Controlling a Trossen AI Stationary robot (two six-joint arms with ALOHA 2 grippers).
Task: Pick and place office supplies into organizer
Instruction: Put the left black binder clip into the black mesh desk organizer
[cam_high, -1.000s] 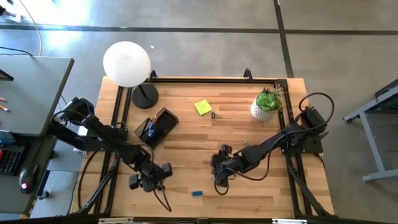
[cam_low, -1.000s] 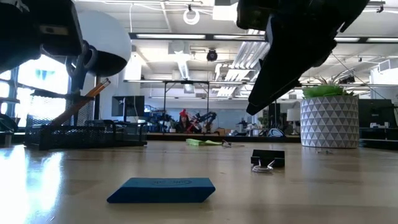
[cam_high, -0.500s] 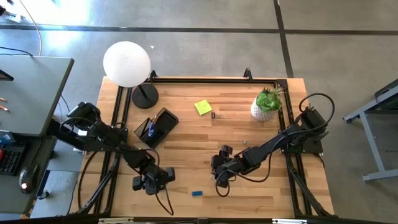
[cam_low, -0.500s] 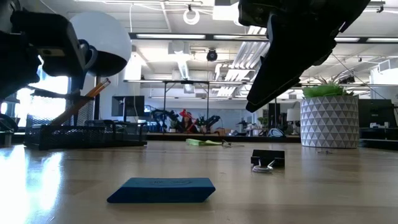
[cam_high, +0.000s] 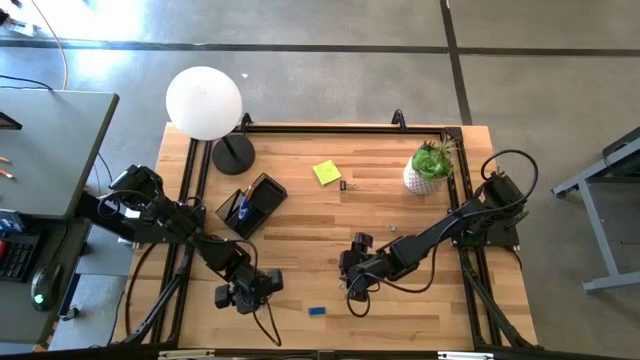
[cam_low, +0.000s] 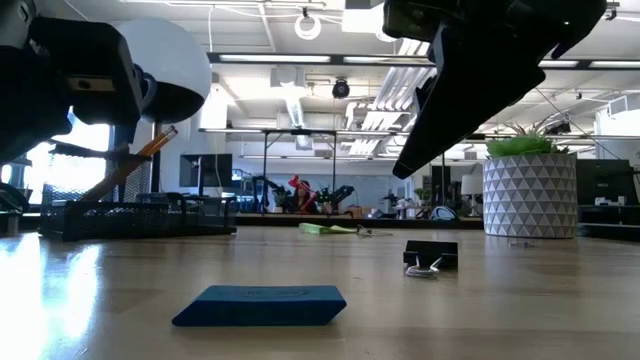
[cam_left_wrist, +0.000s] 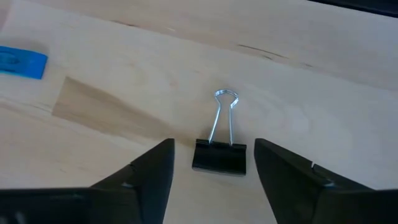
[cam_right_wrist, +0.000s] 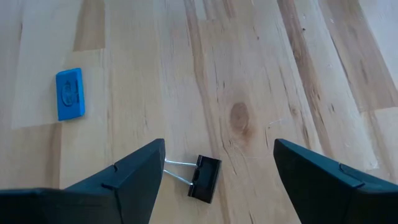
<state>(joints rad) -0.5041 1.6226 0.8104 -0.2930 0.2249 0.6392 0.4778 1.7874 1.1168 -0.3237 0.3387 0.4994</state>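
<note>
My left gripper (cam_high: 248, 293) (cam_left_wrist: 214, 144) is open near the table's near edge. A black binder clip (cam_left_wrist: 219, 155) lies flat between its fingers without touching them, wire handles pointing away. My right gripper (cam_high: 355, 284) (cam_right_wrist: 219, 146) is open above a second black binder clip (cam_right_wrist: 203, 178) (cam_low: 430, 256), also apart from it. The blue eraser (cam_high: 317, 311) (cam_low: 260, 305) lies flat between the two grippers, closer to the near edge. The black organizer (cam_high: 250, 205) (cam_low: 130, 218) stands on the left and holds an orange pencil (cam_low: 140, 160). The yellow sticky-note pad (cam_high: 326, 173) lies farther back.
The white globe lamp (cam_high: 205, 100) with its round black base (cam_high: 233, 155) stands at the far left corner. The potted plant (cam_high: 430, 168) stands far right. Small dark items (cam_high: 345, 185) lie near the pad. Bare wood stretches along the near edge right of the eraser.
My left arm has shifted a little toward the near edge and slightly right, staying open. My right gripper and the things on the table have kept still.
</note>
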